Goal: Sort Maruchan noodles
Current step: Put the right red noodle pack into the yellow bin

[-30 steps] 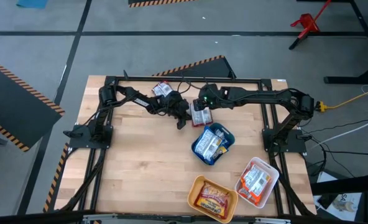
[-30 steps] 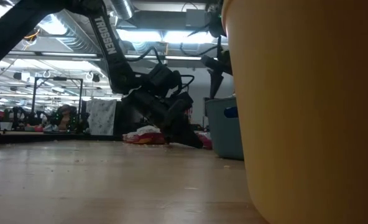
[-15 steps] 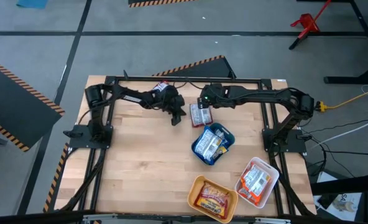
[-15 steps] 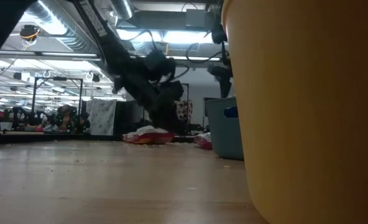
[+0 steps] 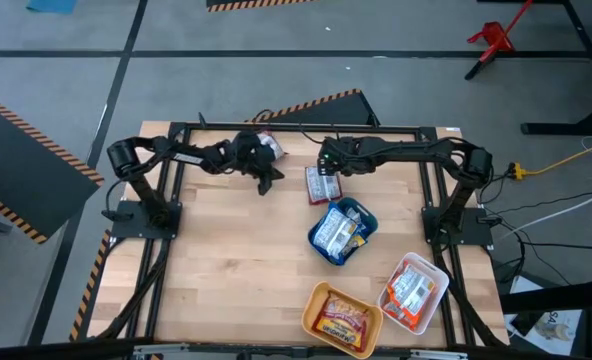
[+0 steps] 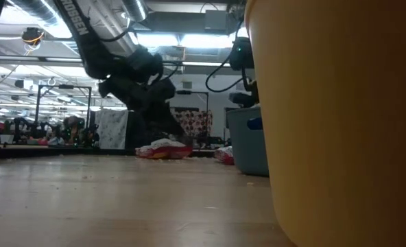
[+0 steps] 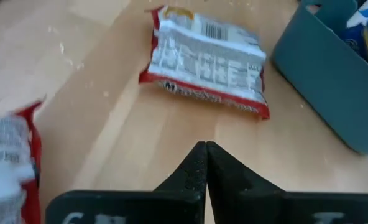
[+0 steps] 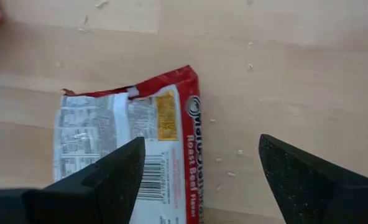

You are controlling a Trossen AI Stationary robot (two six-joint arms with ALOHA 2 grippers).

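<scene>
Most of the sorting looks done: the teal plastic bin (image 5: 359,232) right of centre holds blue-and-white crinkly packets (image 5: 333,233), the orange-yellow tray (image 5: 319,297) at the near edge holds an orange-red packet (image 5: 341,322), and the white tray with a whitish-pink rim (image 5: 429,303) at the near right holds orange-and-white packets (image 5: 410,288). Two flat red-and-white ramen packets remain loose on the pale wooden table (image 5: 226,260), both near its far edge. One (image 5: 321,184) lies just on the far side of the teal bin; it fills the right wrist view (image 8: 131,149), barcode side up. The right gripper (image 5: 325,165) hovers directly over it with fingers spread wide and nothing between them, so picking it up appears to be the step in hand. The other loose packet (image 5: 267,146) lies further left by the far rail, and the left gripper (image 5: 264,185) hangs close beside it, clenched tight and empty. Judged from this, two packets are left and the rest are already placed.
</scene>
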